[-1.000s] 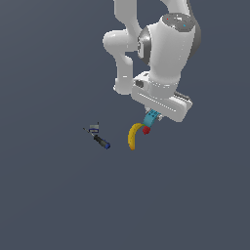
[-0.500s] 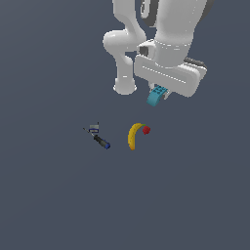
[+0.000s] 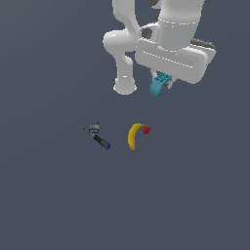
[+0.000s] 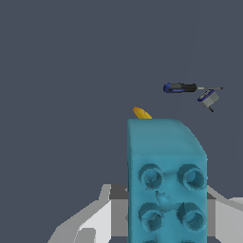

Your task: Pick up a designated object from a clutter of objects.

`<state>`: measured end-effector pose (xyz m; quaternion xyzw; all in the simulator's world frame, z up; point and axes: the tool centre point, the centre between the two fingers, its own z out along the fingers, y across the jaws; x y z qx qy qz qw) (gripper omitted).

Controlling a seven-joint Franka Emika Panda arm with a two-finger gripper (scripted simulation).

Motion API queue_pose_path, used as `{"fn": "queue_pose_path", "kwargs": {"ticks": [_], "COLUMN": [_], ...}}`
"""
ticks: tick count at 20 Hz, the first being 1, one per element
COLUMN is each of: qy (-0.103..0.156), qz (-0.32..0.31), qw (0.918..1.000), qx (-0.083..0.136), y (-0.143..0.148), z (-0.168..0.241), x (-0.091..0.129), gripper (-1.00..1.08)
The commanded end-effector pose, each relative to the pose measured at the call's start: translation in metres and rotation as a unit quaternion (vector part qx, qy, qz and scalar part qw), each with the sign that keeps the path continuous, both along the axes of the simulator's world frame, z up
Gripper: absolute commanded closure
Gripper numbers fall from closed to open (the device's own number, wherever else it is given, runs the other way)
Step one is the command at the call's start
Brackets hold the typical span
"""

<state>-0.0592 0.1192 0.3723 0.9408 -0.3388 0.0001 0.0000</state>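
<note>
Teal brick (studded), yellow banana, red object.

The exterior view looked down from afar on the arm. The wrist view sat just behind the gripper, facing past it. Both showed the banana beyond.

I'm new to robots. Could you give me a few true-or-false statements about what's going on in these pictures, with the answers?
1. The gripper holds the cyan brick up in the air. True.
2. The banana is in the gripper. False: it lies on the floor.
3. The red object sits right by one end of the banana. True.
4. The blue-tipped tool lies at the exterior view's right of the banana. False: it lies at the left, next to a small grey piece.
</note>
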Motion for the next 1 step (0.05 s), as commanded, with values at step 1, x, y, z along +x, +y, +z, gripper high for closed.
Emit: {"fn": "queue_pose_path", "kwargs": {"ticks": [1], "qy": [0.000], "qz": [0.000], "qw": [1.0000], "qx": [0.000], "y": [0.0002], "z": [0.0025], "x": [-0.0001], "gripper": [1.08]}}
